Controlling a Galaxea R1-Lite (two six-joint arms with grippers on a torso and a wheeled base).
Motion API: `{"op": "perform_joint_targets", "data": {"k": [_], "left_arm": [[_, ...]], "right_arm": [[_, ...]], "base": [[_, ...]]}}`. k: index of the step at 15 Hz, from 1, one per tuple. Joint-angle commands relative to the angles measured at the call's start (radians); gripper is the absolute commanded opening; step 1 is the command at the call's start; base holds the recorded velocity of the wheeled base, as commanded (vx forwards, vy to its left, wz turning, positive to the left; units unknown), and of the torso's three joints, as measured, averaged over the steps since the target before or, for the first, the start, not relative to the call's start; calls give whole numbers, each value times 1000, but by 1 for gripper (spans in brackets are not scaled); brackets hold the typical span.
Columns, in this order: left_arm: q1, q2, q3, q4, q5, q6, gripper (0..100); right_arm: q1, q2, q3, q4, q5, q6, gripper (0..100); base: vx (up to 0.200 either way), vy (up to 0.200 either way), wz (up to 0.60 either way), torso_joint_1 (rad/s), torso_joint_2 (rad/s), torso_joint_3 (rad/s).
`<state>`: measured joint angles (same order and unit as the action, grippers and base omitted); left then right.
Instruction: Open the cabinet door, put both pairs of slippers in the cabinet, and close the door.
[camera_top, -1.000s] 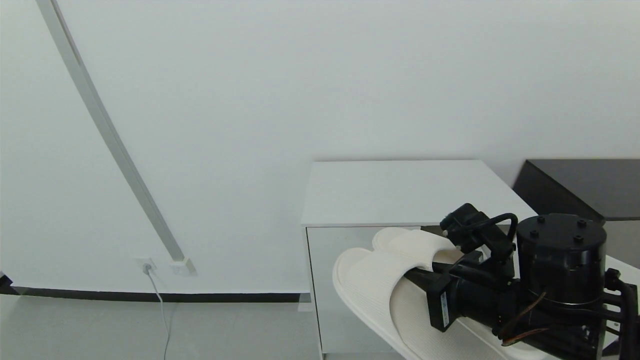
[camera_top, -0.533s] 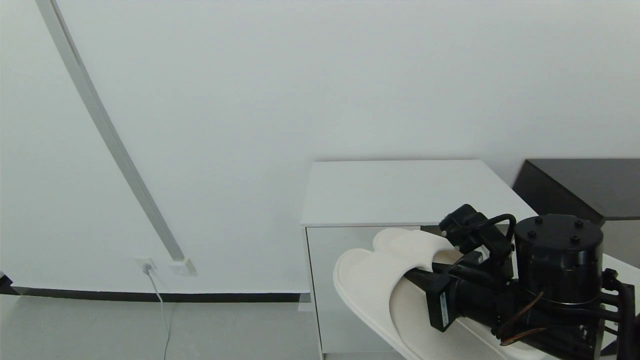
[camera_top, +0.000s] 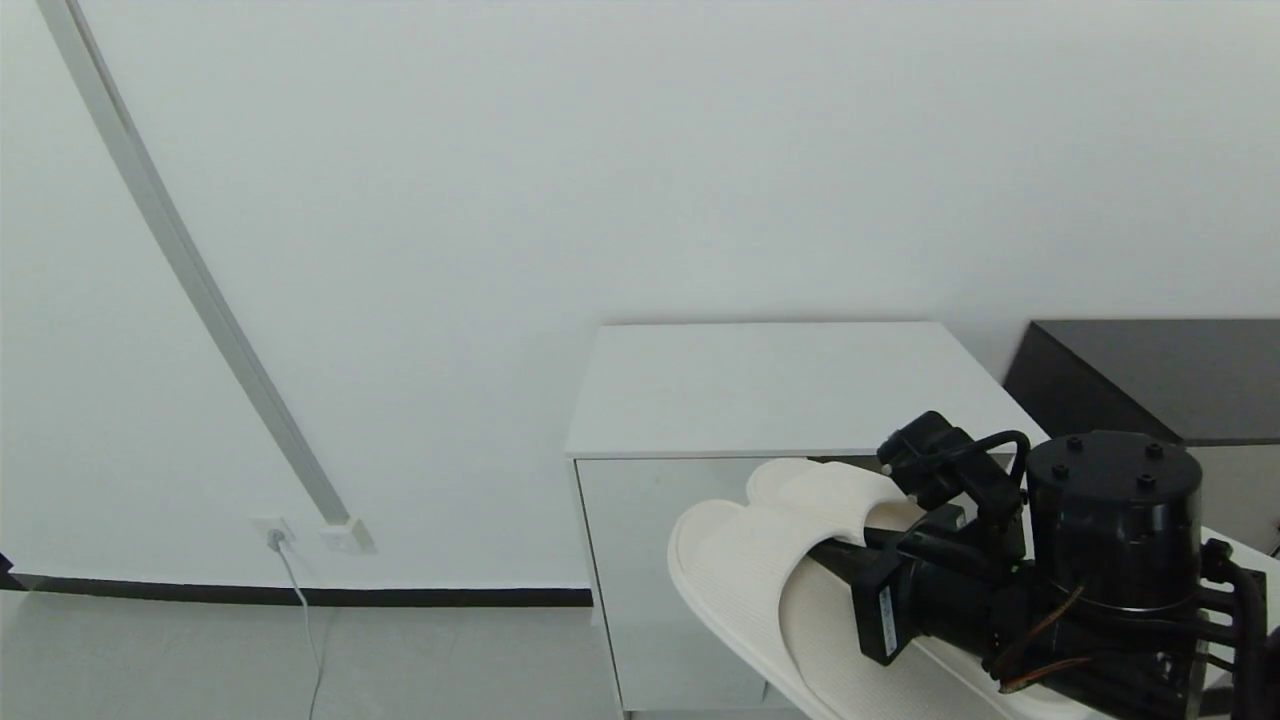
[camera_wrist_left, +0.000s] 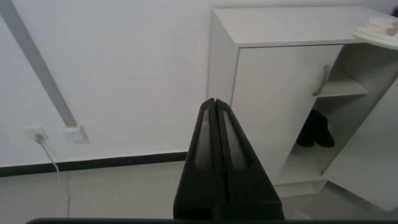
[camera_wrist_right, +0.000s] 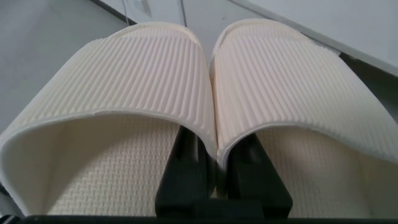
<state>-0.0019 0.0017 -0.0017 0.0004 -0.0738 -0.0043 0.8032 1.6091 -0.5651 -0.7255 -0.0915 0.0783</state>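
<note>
Right jaws clamp the slippers (camera_wrist_right: 149, 81) by their touching inner edges, just before the cabinet (camera_top: 780, 390); left jaws are closed, empty. One cabinet side stands open, dark shoes (camera_wrist_left: 316, 129) below its shelf (camera_wrist_left: 339, 88).

Pair of slippers (camera_wrist_right: 155, 87): cream, ribbed straps, fine woven-pattern insoles. Right gripper (camera_wrist_right: 214, 163) black, left gripper (camera_wrist_left: 214, 112) black too. Cabinet (camera_top: 780, 385) plain white, centre-right of head frame. Wall (camera_top: 600, 150) white, grey strip (camera_top: 190, 270) diagonal at left, black baseboard (camera_top: 300, 596) lower left, grey floor (camera_top: 150, 660). Black surface (camera_top: 1150, 375) far right.
</note>
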Motion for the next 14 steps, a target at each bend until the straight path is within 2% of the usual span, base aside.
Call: {"op": "perform_joint_targets", "data": {"k": [1,11,14], "left_arm": [[0,1,0,0,0,0,0],[-1,1,0,0,0,0,0],[-1,0,0,0,0,-5,0]], "right_arm": [[1,8,2,0,1,1,0],[-1,43,44,-94,-1,-2,0],[-1,48,48,-97,-1,-15,0]], "base": [[0,-200,0,12,2,2],[0,-200,0,2,4,1],[0,0,0,0,0,0]]}}
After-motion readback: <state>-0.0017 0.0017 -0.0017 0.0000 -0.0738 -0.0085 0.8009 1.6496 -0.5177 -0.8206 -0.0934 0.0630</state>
